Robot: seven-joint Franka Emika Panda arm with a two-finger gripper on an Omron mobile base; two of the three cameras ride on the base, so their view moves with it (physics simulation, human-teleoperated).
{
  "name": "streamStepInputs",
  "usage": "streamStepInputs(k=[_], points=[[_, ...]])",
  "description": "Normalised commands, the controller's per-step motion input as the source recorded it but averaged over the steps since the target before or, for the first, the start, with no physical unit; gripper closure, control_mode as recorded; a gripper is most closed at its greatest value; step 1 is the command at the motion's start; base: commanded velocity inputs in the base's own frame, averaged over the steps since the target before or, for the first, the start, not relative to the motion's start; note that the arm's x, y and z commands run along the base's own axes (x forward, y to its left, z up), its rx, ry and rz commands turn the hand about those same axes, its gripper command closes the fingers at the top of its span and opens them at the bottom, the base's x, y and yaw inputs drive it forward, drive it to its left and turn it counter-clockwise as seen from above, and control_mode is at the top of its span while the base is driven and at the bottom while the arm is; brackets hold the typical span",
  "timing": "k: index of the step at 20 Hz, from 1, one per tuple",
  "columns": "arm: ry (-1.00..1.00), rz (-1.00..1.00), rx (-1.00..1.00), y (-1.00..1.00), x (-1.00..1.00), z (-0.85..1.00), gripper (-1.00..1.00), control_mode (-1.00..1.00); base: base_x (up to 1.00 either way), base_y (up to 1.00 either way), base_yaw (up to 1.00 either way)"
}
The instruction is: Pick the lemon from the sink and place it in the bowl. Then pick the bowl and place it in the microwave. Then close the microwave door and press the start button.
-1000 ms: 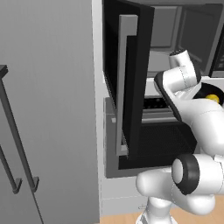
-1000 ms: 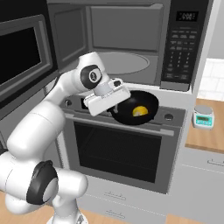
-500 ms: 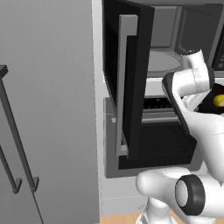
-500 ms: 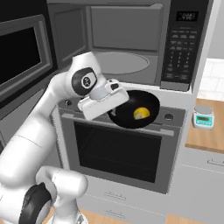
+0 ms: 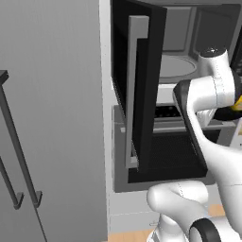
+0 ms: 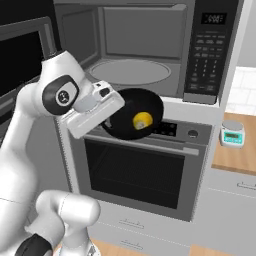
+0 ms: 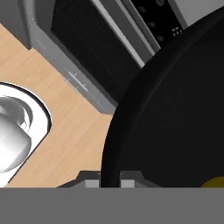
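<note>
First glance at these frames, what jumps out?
The black bowl held up in front of the oven, just below the open microwave, with the bright yellow lemon sitting inside it. The pincer is shut on the bowl's rim, seen close in the hand view. The microwave door stands swung wide at the left, and the turntable waits bare.

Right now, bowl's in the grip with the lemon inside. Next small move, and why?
Probably lift the bowl a little and carry it forward into the microwave. The gripper is shut on its rim, the lemon sits inside, and the bowl hangs just below and in front of the open cavity, with the turntable bare.
</note>
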Motion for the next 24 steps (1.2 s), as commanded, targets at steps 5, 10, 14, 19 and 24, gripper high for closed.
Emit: streamStepInputs(k=[5,10,14,19,24], points=[[-0.06,0.33,-0.01,0.31,0.2,0.58,1.0,-1.0,0.0,0.0,0.0],[-0.02,0.26,-0.03,0.02,0.29,0.54,1.0,-1.0,0.0,0.0,0.0],[0.02,0.25,-0.07,0.18,0.45,0.31,1.0,-1.0,0.0,0.0,0.0],[0.04,0.25,-0.04,0.23,0.56,0.0,1.0,-1.0,0.0,0.0,0.0],[0.0,0.25,0.0,0.0,0.7,0.0,1.0,-1.0,0.0,0.0,0.0]])
